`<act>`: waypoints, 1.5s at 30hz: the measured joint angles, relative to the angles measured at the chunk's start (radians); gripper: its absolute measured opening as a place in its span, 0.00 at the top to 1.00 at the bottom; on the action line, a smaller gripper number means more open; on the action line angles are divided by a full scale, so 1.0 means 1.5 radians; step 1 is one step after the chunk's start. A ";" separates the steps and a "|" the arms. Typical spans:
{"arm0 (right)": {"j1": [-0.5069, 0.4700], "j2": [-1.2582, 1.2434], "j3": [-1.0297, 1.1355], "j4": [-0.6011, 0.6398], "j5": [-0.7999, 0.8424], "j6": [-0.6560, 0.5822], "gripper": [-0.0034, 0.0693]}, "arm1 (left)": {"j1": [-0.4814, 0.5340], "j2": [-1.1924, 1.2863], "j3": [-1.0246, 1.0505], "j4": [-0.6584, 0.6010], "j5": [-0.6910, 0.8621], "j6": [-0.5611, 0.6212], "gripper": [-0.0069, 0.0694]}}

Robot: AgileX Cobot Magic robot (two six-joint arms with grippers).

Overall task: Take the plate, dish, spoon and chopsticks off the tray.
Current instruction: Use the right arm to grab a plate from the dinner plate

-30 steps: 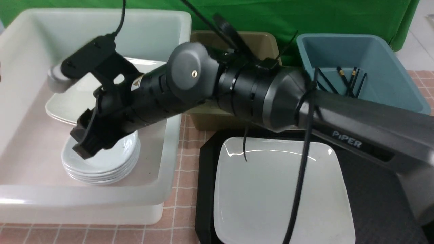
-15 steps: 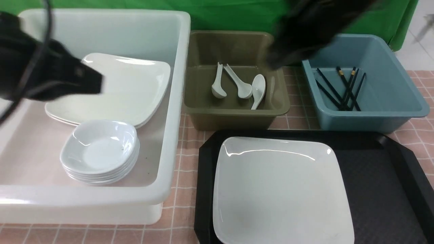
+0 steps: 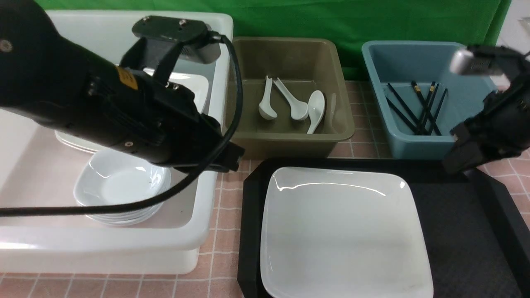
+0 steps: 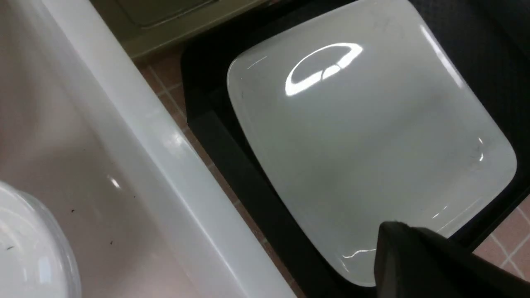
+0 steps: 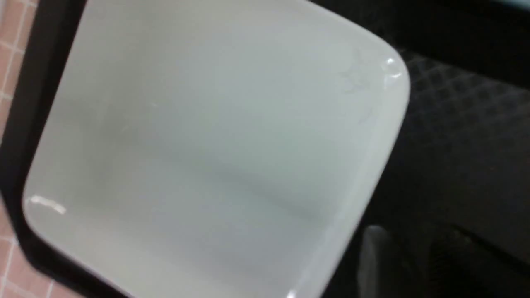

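— Looking at the tray (image 3: 455, 231), where does the plate (image 3: 345, 231) sit?

— Flat on its left part. The plate's left edge runs just beside the tray's left rim, and its far edge lies near the far rim. To its right is a broad stretch of bare textured tray.

— And around the tray?

— The white tub (image 3: 207, 207) stands to the left, with a strip of pink checked cloth (image 3: 227, 207) between its wall and the tray's rim. The olive tub (image 3: 290, 142), holding spoons (image 3: 296, 108), and the blue tub (image 3: 418, 149), holding chopsticks (image 3: 418, 107), stand just behind the far rim.

— The arms?

— The left gripper (image 3: 230, 159) hangs over the white tub's right wall, near the tray's far-left corner. The right gripper (image 3: 455, 161) hangs over the far-right corner, before the blue tub. Neither touches the plate.

— Clenched or released?

— The left gripper is shut, with nothing in it; I cannot tell for the right: only blur shows in the right wrist view.
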 joint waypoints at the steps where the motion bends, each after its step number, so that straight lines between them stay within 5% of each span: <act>1: 0.000 0.008 0.022 0.012 -0.032 -0.004 0.49 | 0.000 0.002 0.000 0.006 -0.001 0.000 0.91; 7: 0.001 0.083 0.059 0.073 -0.146 -0.006 0.19 | 0.000 0.002 0.000 0.039 -0.007 -0.011 0.91; 19: 0.047 0.197 0.058 0.095 -0.296 -0.013 0.15 | 0.000 0.002 0.000 0.056 -0.012 -0.023 0.91; 23: 0.057 0.202 0.057 0.095 -0.319 -0.019 0.24 | 0.000 0.002 0.000 0.039 -0.012 -0.008 0.91; 27: 0.060 0.205 0.057 0.098 -0.322 -0.026 0.55 | 0.000 0.005 0.000 0.021 -0.013 0.016 0.91; 36: 0.059 0.189 0.056 0.094 -0.284 -0.027 0.57 | 0.000 0.005 0.000 0.027 -0.007 0.020 0.91; 45: 0.060 0.047 0.057 0.079 -0.182 -0.027 0.78 | 0.000 0.005 0.000 0.051 -0.004 0.019 0.91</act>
